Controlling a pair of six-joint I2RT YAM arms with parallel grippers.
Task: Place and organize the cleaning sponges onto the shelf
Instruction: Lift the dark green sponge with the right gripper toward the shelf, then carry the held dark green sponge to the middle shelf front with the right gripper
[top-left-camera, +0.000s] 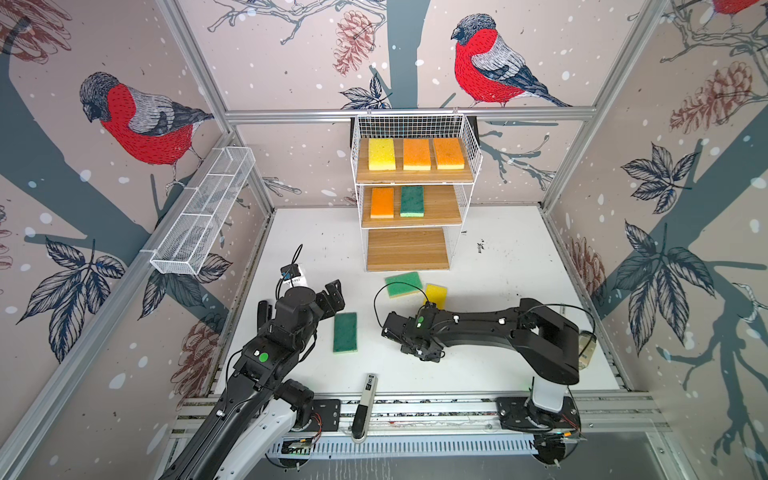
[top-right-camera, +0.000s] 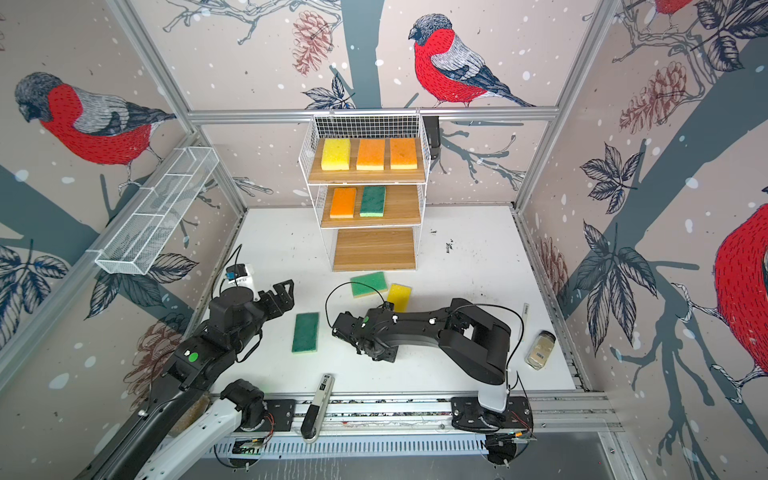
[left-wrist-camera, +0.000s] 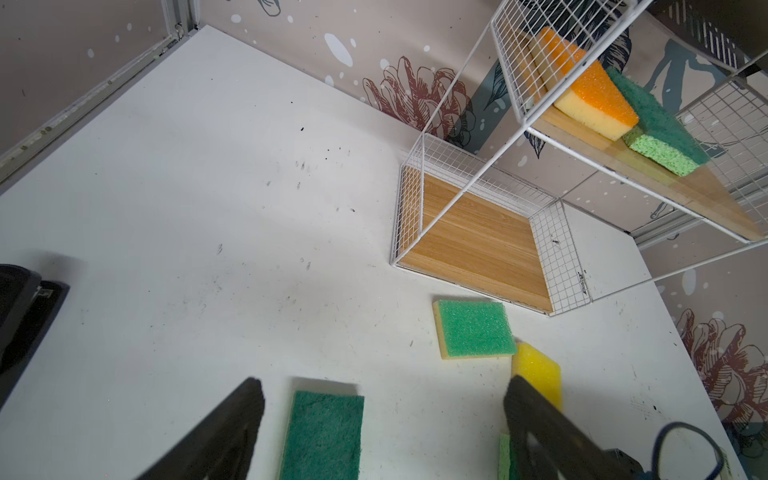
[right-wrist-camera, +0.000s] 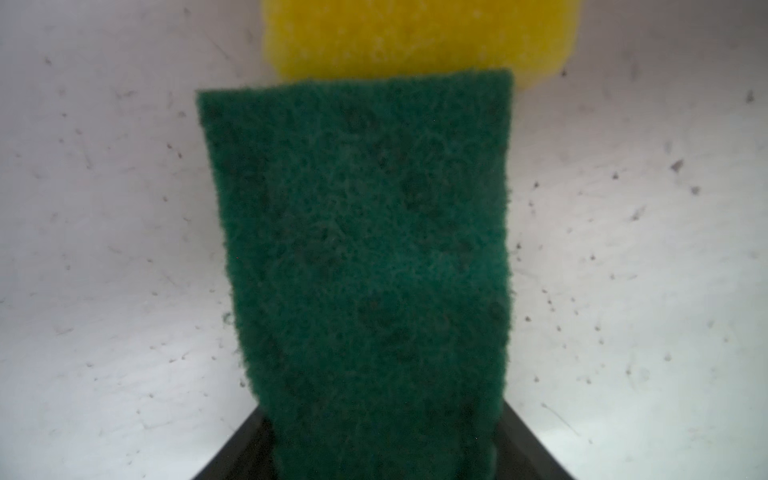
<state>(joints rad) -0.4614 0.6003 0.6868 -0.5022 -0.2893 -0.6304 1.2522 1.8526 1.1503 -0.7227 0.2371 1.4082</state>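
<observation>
My right gripper (right-wrist-camera: 382, 407) is shut on a dark green sponge (right-wrist-camera: 361, 249), its fingers pressed against both long sides; in both top views the arm hides that sponge. A yellow sponge (top-left-camera: 435, 294) (right-wrist-camera: 419, 37) and a lighter green one (top-left-camera: 404, 284) lie just beyond it on the table. Another dark green sponge (top-left-camera: 345, 332) (left-wrist-camera: 322, 436) lies flat left of centre. My left gripper (top-left-camera: 337, 297) (left-wrist-camera: 384, 388) hangs open above its far end, holding nothing. The shelf (top-left-camera: 440, 208) holds one yellow and two orange sponges on top, one orange and one green in the middle, and nothing on its bottom board.
A long white mesh basket (top-left-camera: 203, 212) hangs on the left wall. A small jar (top-right-camera: 540, 351) stands near the right edge. A black-and-white handheld tool (top-left-camera: 365, 407) lies across the front rail. A small white camera mount sits on the left arm.
</observation>
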